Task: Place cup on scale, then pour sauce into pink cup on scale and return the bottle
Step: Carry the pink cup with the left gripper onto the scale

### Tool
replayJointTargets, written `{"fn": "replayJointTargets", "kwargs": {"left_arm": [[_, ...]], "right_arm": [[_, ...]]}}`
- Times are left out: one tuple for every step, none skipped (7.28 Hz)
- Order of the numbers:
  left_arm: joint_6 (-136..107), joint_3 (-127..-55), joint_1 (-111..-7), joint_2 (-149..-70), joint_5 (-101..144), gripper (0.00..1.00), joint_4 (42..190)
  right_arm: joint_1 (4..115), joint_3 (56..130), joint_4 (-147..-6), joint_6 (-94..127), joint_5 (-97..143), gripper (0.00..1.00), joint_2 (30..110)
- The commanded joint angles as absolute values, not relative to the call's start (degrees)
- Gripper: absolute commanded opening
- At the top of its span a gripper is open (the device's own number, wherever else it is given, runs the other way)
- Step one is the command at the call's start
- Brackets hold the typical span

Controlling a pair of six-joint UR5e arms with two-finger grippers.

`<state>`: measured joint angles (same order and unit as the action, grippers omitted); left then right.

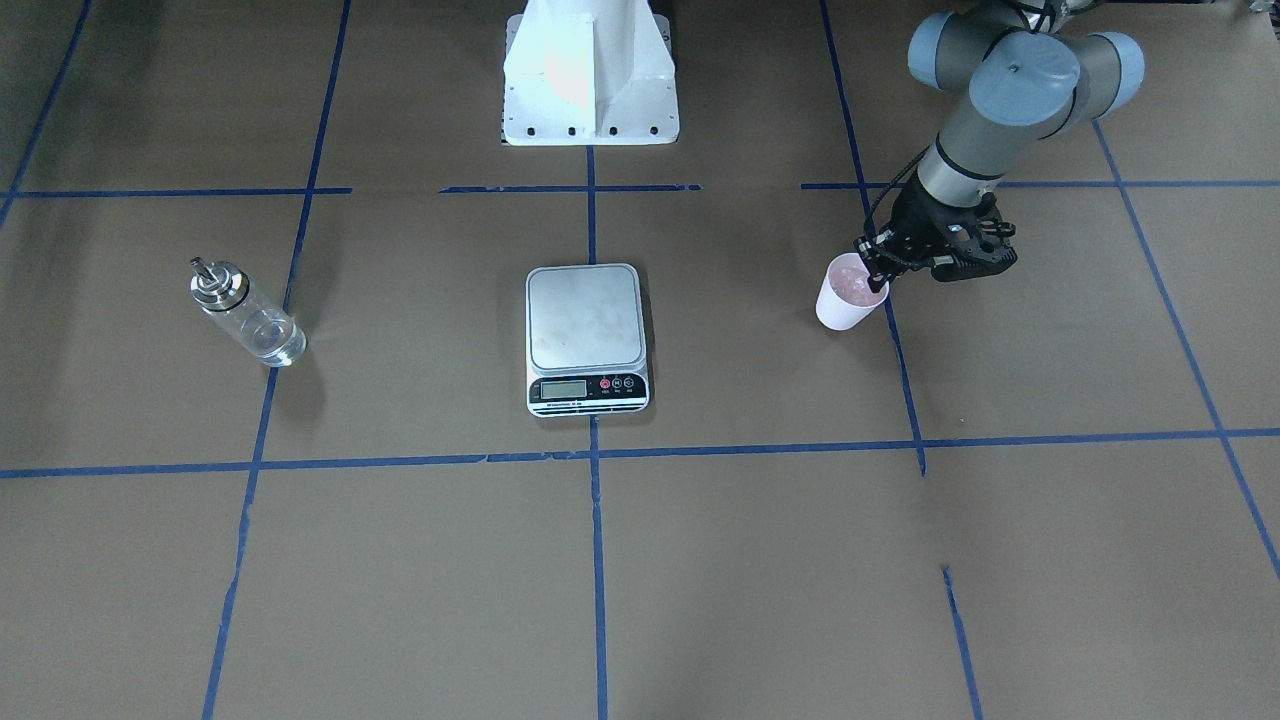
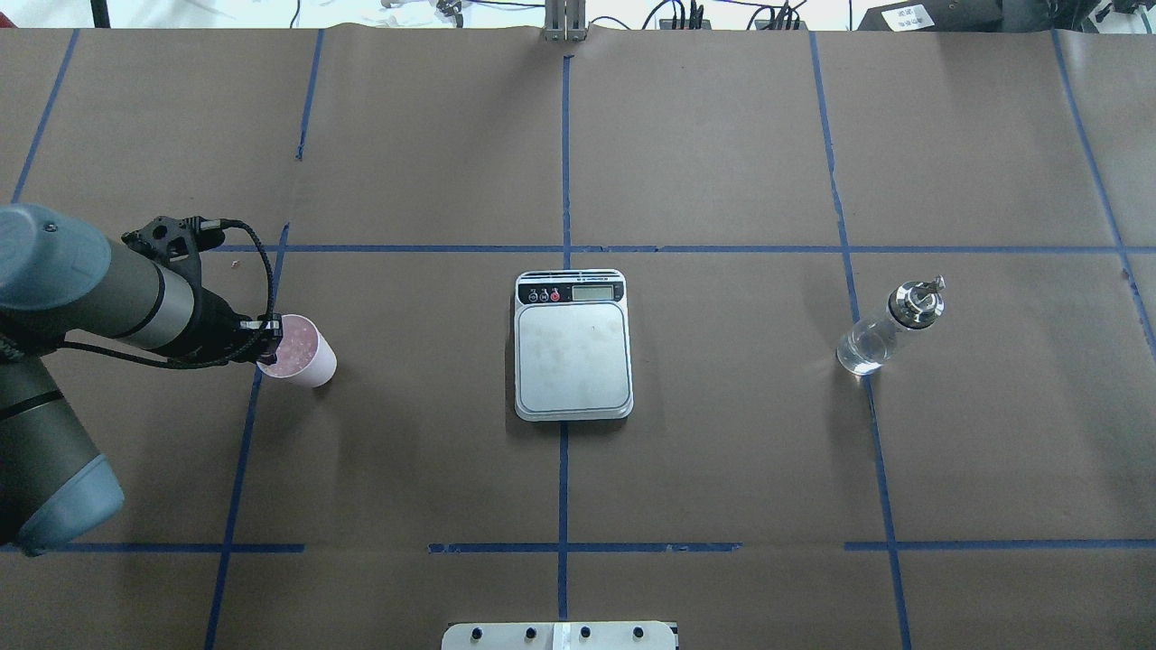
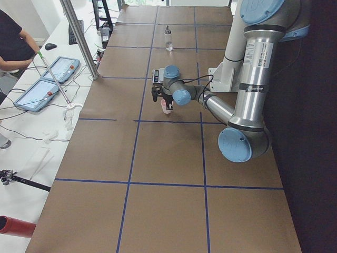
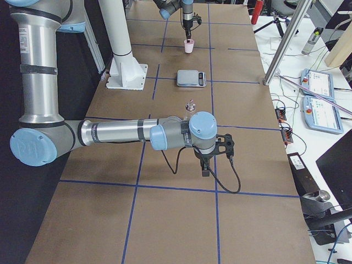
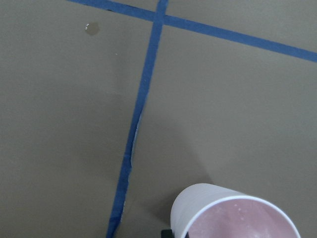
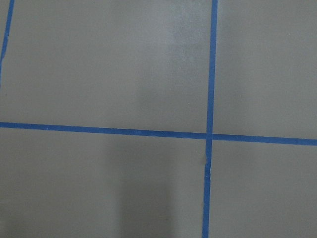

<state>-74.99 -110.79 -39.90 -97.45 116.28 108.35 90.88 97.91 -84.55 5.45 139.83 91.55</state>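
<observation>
My left gripper (image 2: 264, 338) sits at the rim of the pink cup (image 2: 302, 354), left of centre in the overhead view. I judge it is there to pinch the wall for the carry to the scale (image 2: 573, 357) at centre, and the jaws have closed on the cup. The bottle (image 2: 880, 334) stands right of centre, awaiting the pour. Only the right side view shows my right gripper (image 4: 208, 168), low over the counter (image 4: 181, 220); its jaws stand open.
</observation>
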Motion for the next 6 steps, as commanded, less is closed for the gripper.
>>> {"fn": "replayJointTargets", "kwargs": {"left_arm": [[-74.97, -119.05, -40.25, -99.56, 118.39, 0.0, 96.49], [-74.88, -119.79, -40.43, -107.06, 118.13, 0.0, 85.45], [-75.06, -119.45, -40.34, -115.93, 117.86, 0.0, 75.6], [-78.1, -118.83, -40.08, -119.58, 118.12, 0.0, 74.28], [-83.36, -114.3, -39.56, -124.84, 117.95, 0.0, 74.53], [-86.89, -109.12, -39.2, -129.68, 116.64, 0.0, 75.31]], "right_arm": [[90.88, 98.08, -84.55, 5.45, 139.83, 1.0, 91.49], [90.88, 98.09, -84.55, 5.45, 139.83, 1.0, 91.49], [90.88, 98.09, -84.72, 5.45, 139.92, 1.0, 91.49], [90.88, 98.09, -84.81, 5.45, 140.27, 1.0, 91.49], [90.88, 98.09, -84.9, 5.45, 140.97, 1.0, 91.58], [90.88, 98.17, -84.9, 5.45, 141.85, 1.0, 91.58]]}}
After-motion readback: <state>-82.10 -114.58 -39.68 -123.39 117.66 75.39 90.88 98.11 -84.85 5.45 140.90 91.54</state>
